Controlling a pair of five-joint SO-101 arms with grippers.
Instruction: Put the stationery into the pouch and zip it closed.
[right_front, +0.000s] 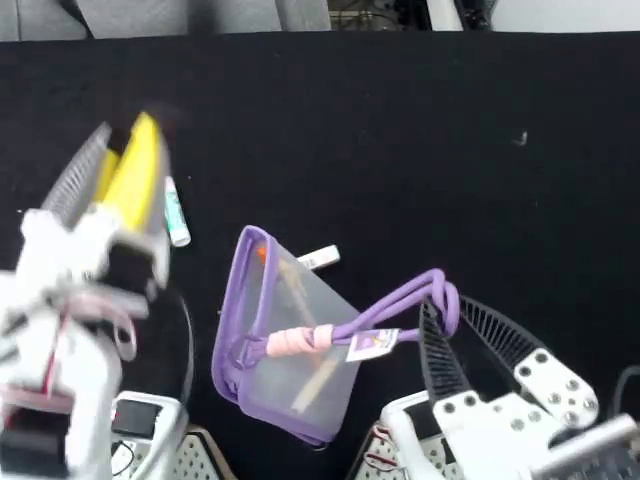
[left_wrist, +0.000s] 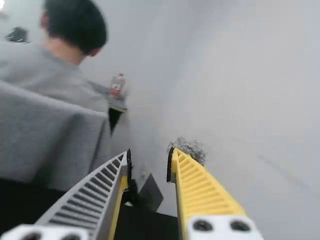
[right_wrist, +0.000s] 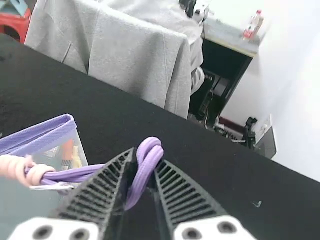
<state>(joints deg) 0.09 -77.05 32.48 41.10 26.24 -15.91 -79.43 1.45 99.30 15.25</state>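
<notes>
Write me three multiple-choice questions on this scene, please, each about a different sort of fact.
1. Where is the white-and-green tube? A) inside the pouch B) on the table outside the pouch C) on a chair
2. What colour is the pouch's trim? A) red B) purple C) yellow
3. The right pincer is: A) open and empty B) shut on a pencil C) shut on the purple cord
Answers: 1 B, it lies on bare table; 2 B, purple edging shows; 3 C, the cord's loop is pinched between its fingers.

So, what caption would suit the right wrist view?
Black right tool clamps the purple cord of the clear pouch.
</notes>
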